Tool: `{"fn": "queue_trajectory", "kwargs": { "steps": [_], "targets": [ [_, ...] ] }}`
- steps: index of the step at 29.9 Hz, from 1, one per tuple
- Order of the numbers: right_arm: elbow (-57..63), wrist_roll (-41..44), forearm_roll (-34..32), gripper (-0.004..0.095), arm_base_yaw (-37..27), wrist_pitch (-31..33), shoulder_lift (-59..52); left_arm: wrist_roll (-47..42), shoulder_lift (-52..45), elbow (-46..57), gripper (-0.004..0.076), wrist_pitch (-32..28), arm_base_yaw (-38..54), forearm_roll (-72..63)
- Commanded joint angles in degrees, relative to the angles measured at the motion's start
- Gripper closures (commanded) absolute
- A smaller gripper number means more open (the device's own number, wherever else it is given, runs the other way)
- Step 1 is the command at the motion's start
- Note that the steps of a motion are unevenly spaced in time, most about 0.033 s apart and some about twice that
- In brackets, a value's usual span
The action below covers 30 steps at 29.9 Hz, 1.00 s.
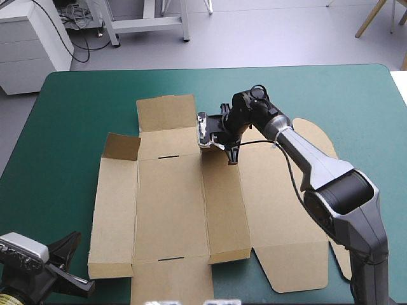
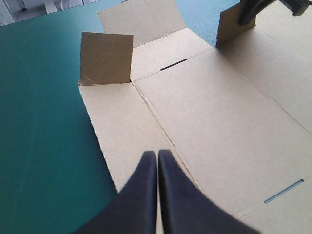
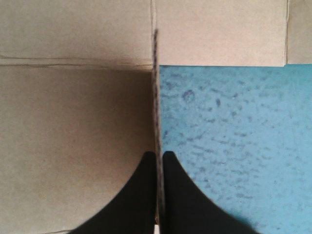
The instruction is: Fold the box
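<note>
Box (image 1: 191,203): brown cut sheet, spread mostly flat across the middle of the teal-green cover (image 1: 76,108), long side running near to far.
Corner flap (image 1: 122,147): at the sheet's far-left corner, raised upright on its crease.
Far panel (image 1: 166,113): juts toward the table's far edge, lying about flat.
Slots (image 1: 170,156): two thin cuts in the main panel, one far, one near.
Right panel (image 1: 286,210): broad, flat, with rounded corners, reaching right under the right arm.
Right gripper (image 3: 158,155): at the sheet's far middle, black fingers all but closed, pinching a thin upright flap (image 3: 156,97) seen edge-on between them; board on one side of it, bare cover on the other.
Left gripper (image 2: 157,153): over the sheet's near-left edge, fingers pressed together into one point, nothing between them.
</note>
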Motion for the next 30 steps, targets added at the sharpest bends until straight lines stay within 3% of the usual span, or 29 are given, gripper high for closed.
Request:
{"fn": "queue_trajectory", "kwargs": {
  "steps": [1, 4, 6, 11, 14, 18, 20, 23, 25, 27, 30],
  "targets": [
    [-1.84, 2.87, 1.47, 0.0918, -0.21, -2.39, -3.59, -0.69, 0.86, -1.15, 0.0734, -4.15, -0.41, -0.90],
    [-1.84, 4.61, 1.61, 0.0810, -0.21, -1.83, -3.59, -0.69, 0.86, -1.15, 0.0734, -4.15, -0.41, -0.90],
    [-2.40, 5.56, 1.89, 0.0674, -0.21, -0.96, -3.59, -0.69, 0.86, -1.15, 0.0734, -4.15, -0.41, -0.90],
    [-7.76, 12.65, 2.75, 0.0193, -0.21, 1.13, -3.69, -0.69, 0.86, -1.15, 0.0734, -4.15, -0.41, -1.01],
    [-13.48, 19.38, 2.40, 0.0078, -0.21, 6.01, -3.69, -0.69, 0.86, -1.15, 0.0734, -4.15, -0.41, -1.01],
    [-19.13, 32.52, 0.31, 0.0108, -0.21, 9.25, -4.03, -0.69, 0.86, -1.15, 0.0708, -2.14, -0.41, -1.01],
    [-20.79, 34.90, -0.91, 0.0176, -0.21, 9.25, -4.58, -0.69, 0.97, -1.15, 0.0624, 0.50, -0.41, -1.01],
    [-21.36, 40.22, -3.57, 0.0436, -0.21, 9.25, -5.42, -0.69, 1.08, -1.15, 0.0404, 4.33, -0.41, -1.01],
    [-21.36, 43.76, -5.63, 0.0686, -0.21, 9.25, -5.88, -1.04, 1.08, -1.15, 0.0225, 4.59, -0.41, -1.01],
    [-21.36, 46.99, -7.67, 0.0926, -0.21, 9.25, -6.04, -5.58, 1.19, -1.15, 0.0118, 4.59, -0.41, -0.89],
    [-21.13, 54.62, -11.51, 0.0918, -0.21, 9.25, -6.04, -10.24, 1.79, -1.15, 0.0087, 4.70, -0.41, -0.50]
  ]
}}
